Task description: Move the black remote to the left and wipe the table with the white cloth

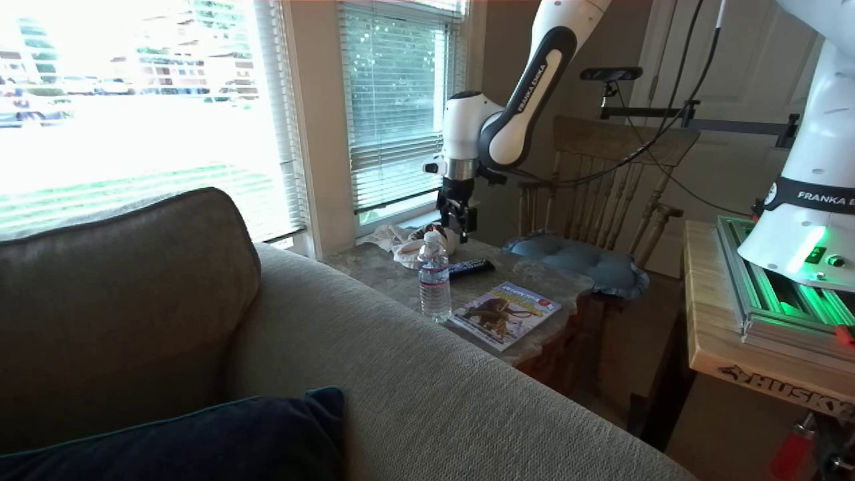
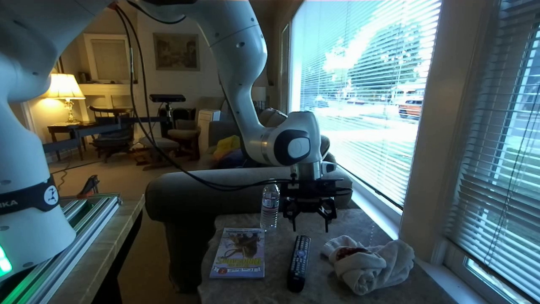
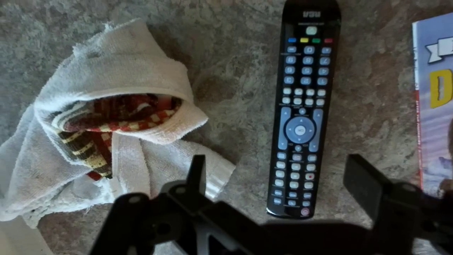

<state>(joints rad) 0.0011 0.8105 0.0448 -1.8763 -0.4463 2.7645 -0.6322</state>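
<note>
Presently, the counter (image 2: 249,292) carries both things of the task. On it the white cloth (image 2: 367,268) lies in a crumpled heap, well apart from a magazine (image 2: 238,255). Above hangs the gripper (image 2: 310,229), its fingers spread and holding nothing. The black remote (image 3: 303,109) lies between cloth and magazine, touching neither. I judge reaching for it is the step in hand; next, the gripper should descend and close on its sides.

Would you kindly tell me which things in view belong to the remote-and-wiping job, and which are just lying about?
For the job: remote, white cloth, table, gripper (open, above the table).

Just lying about: book, bottle, dark blue pillow.
</note>
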